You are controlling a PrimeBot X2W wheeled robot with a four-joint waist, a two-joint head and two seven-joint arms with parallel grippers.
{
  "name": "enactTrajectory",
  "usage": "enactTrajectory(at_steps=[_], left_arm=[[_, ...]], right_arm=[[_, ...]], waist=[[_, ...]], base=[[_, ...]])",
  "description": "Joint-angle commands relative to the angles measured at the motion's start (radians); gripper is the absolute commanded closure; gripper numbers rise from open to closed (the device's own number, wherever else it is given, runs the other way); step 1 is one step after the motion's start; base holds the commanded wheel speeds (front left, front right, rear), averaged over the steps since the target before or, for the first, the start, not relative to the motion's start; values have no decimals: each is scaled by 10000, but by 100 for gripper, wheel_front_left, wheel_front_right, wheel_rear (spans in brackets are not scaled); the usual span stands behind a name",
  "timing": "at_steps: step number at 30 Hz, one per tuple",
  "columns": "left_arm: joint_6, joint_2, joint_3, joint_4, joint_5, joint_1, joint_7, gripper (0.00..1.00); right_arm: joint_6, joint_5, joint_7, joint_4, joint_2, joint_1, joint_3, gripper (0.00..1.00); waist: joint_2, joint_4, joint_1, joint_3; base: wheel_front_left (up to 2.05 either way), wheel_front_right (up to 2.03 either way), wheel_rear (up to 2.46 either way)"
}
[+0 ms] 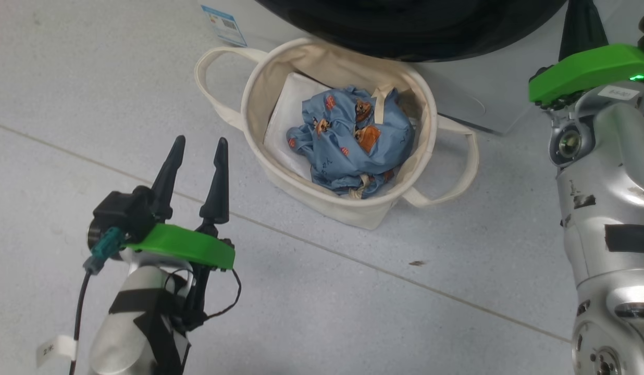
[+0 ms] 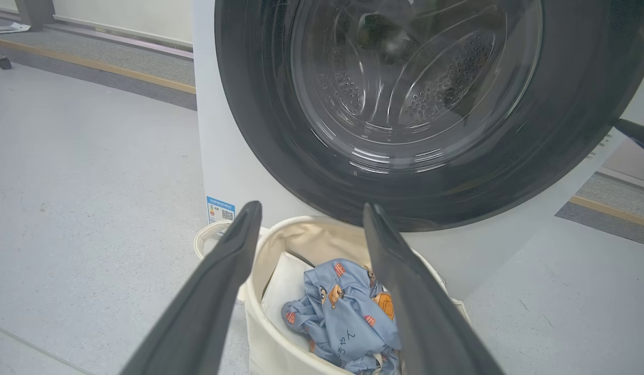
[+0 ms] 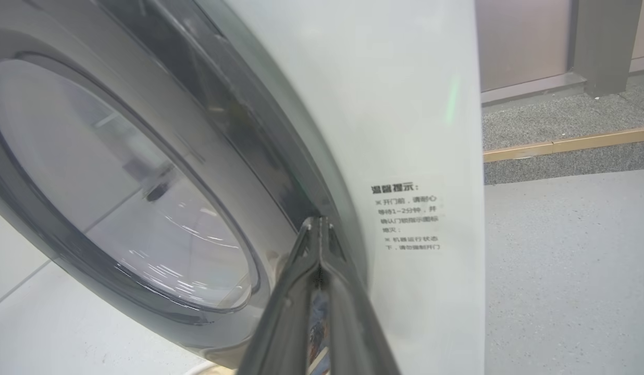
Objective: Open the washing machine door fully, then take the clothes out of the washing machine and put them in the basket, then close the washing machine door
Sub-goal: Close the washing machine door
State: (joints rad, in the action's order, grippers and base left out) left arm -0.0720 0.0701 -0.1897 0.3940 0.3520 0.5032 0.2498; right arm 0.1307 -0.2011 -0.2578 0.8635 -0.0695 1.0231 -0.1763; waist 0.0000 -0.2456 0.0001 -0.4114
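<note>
Head view had the left claw (image 1: 201, 139) at the lower left over the grey floor (image 1: 353, 312), its fingers spread and empty. Past it, at centre frame, the clothes (image 1: 348, 140) lay bundled inside the basket (image 1: 322, 200), which stood just before the washing machine (image 1: 478, 99). Farther on, right wrist view showed the right claw (image 3: 317, 223) pinched together, gripping nothing visible, with its tips at the edge of the washing machine door (image 3: 119, 182).
</note>
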Motion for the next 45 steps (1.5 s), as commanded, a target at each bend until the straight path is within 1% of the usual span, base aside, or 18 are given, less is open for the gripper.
enactTrajectory(at_steps=[1,8,11,14,19,22,26,27,30,33,38,42,45], left_arm=[[-81,198,424,-231,-162,206,120,0],[-193,395,736,-4,-234,47,120,0],[-255,658,957,128,-236,-91,120,0],[-316,1006,1178,242,-224,-249,120,0],[-423,1594,1670,121,-43,-563,120,0],[-469,1937,2047,53,159,-875,120,0],[-506,2322,2656,18,546,-1221,120,0],[-534,2463,2788,-154,656,-1362,120,0],[-562,2792,2665,-294,580,-1550,120,0],[-574,2936,2787,-486,737,-1582,120,0],[-581,3299,2888,-231,750,-1882,120,0],[-584,3409,2652,149,993,-2083,68,0],[-584,3547,2471,260,978,-2239,77,0]], right_arm=[[0,0,-39,-439,192,493,279,1],[0,-302,-39,-463,192,-161,774,0],[0,-573,-39,-641,192,-705,1301,0],[0,-801,-39,-1153,192,-1363,1729,0],[0,-961,-39,-2349,193,-2590,2093,0],[0,-822,-39,-3107,193,-3322,2067,0],[0,-567,-39,-3772,193,-4093,1999,0],[0,-438,-39,-4011,193,-4421,1942,0],[0,-295,-40,-4312,187,-4849,1906,0],[0,-237,-40,-4598,93,-5230,1971,0],[0,-88,-40,-4976,-8,-5819,2052,0],[0,-122,-40,-5145,-100,-6201,2041,0],[0,-111,-40,-5376,-158,-6514,1881,0]], waist=[[0,32,-1,135],[0,239,-1,786],[0,449,-1,1266],[0,734,-1,1790],[0,1362,-1,2615],[0,1842,-1,3063],[0,2521,-1,3550],[0,2810,-1,3757],[0,3193,-1,3941],[0,3521,-1,4061],[0,4088,-1,4236],[0,4318,-1,4426],[0,4393,-1,4516]], base=[[0,0,0],[0,0,0],[0,0,0],[0,0,0],[0,0,0],[0,0,0],[0,0,0],[0,0,0],[0,0,0],[0,0,0],[0,0,0],[0,0,0],[0,0,0]])
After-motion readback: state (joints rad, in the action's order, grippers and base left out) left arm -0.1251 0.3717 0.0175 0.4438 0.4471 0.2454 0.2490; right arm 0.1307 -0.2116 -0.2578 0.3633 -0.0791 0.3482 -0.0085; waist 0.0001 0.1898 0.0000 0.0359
